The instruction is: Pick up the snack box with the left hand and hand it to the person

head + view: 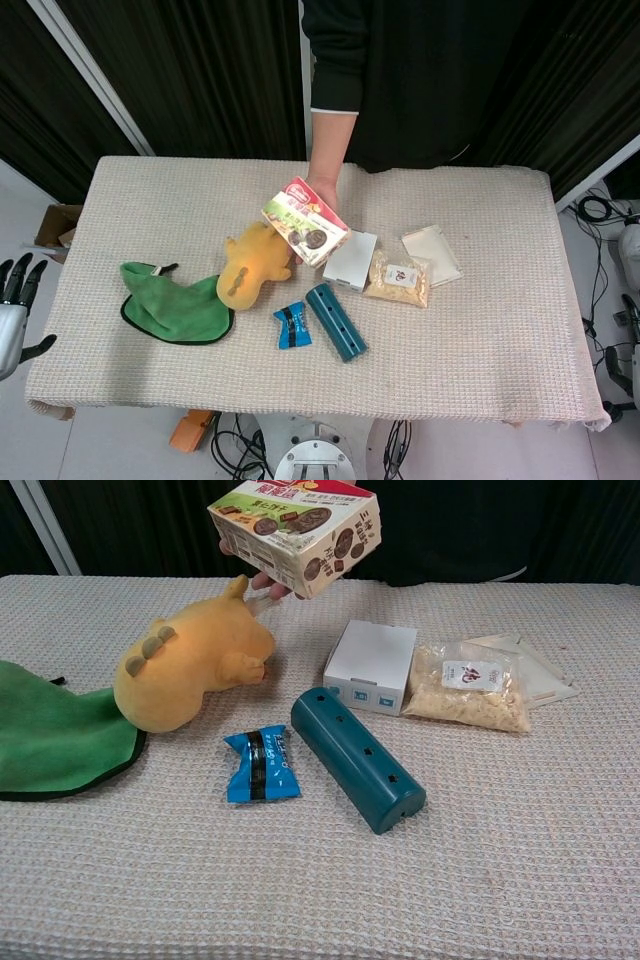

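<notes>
At the far left edge of the head view, the robot's left hand [14,310] sits beside the table [480,330], off its near-left corner, with fingers apart and nothing in it. Going right from this hand, the first thing is a green cloth with dark edging [178,307], then, touching it, a yellow-orange plush animal toy [254,267]. Up and to the right of the toy is the printed cardboard snack box with chocolate biscuit pictures [306,220]. It is lifted off the table and held from behind by the person's hand [322,188], with its long axis running diagonally, tilted. So the box is well apart from the left hand, far to its right and towards the person. The handover looks already done.

Further right lie a small blue wrapped snack packet [292,325], a dark teal cylinder with small holes [335,320], a white carton [351,260], and a clear bag of pale crumbs [398,278].

The right hand does not show clearly; I cannot tell its state.
</notes>
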You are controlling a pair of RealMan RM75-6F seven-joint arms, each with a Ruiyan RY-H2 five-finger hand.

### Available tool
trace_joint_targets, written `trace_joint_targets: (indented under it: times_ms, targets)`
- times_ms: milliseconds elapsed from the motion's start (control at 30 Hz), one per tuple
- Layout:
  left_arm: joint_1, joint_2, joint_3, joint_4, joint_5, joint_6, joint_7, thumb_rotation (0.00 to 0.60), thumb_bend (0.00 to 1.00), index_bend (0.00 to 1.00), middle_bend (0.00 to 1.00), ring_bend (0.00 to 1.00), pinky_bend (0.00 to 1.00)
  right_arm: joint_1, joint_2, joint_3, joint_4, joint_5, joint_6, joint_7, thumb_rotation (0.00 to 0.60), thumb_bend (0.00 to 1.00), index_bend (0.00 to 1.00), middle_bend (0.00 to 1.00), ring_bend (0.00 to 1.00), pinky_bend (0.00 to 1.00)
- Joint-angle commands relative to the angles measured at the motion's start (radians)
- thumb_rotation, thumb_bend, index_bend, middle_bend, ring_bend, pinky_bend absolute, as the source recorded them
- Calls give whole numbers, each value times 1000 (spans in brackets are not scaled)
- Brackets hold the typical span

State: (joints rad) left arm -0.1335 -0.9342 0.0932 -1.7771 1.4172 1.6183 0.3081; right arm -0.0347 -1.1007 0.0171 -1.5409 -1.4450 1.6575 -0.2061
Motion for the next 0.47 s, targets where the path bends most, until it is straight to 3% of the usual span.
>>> trace_joint_targets:
  times_ms: [33,467]
  targets:
    - [42,-41,9,65,48,39,-38,599,83,0,14,33,167,0,-8,7,7,-17,8,-6,527,359,0,0,0,0]
    - [46,-44,-18,105,112,-4,-127,599,68,0,15,33,167,2,-16,22,4,-44,-4,4,545,364,0,0,0,0]
